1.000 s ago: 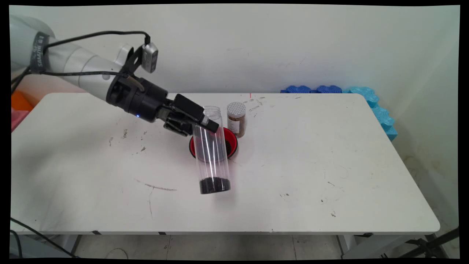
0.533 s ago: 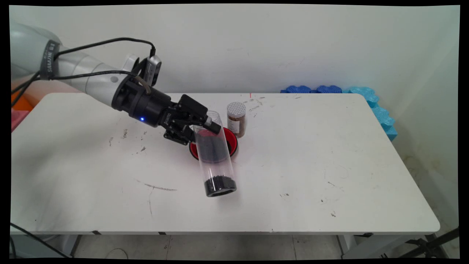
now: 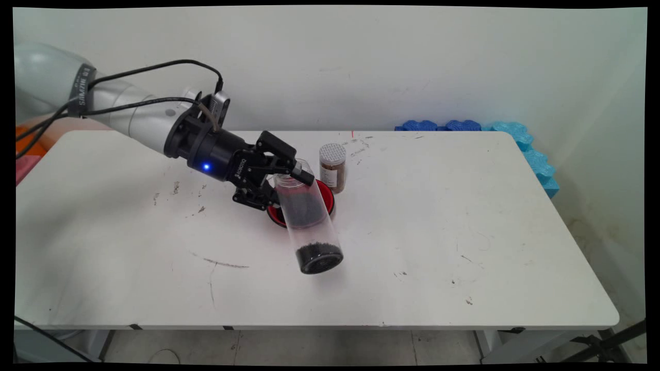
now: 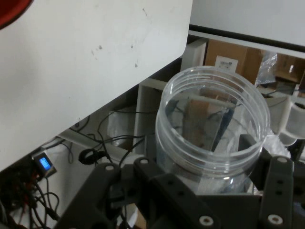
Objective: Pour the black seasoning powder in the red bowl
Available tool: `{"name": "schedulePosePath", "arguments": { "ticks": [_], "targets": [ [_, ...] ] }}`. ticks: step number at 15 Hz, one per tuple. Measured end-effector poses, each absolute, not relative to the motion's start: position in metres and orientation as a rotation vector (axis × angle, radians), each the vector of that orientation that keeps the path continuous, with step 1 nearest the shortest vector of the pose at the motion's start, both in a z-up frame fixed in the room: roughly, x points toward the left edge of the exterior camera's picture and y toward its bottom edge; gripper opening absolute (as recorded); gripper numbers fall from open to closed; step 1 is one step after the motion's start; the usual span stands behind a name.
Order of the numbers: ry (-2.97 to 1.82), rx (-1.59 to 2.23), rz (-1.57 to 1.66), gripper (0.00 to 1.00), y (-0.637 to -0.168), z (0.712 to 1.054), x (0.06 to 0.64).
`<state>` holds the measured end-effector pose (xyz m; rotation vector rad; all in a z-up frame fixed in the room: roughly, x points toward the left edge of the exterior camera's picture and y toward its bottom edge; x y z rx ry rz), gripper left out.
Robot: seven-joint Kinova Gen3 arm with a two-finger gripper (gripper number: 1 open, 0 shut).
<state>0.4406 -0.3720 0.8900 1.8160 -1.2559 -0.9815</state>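
Sideways, tool point(image 3: 289, 178) gripping tilted jar point(image 3: 309, 221)

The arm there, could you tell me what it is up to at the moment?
The arm's end effector grips a clear jar near its open mouth and holds it tilted above the table, base toward the near side. Dark granules sit in the jar's base. Behind it a red bowl stands on the table, also holding dark material, with a small lidded spice jar just beyond.
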Motion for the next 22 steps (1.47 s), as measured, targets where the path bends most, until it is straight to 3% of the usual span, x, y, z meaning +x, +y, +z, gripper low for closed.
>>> {"name": "schedulePosePath", "arguments": {
  "ticks": [22],
  "targets": [
    [-0.79,2.068,-1.196,0.0,-0.399,0.848,0.46]
  ]
}}
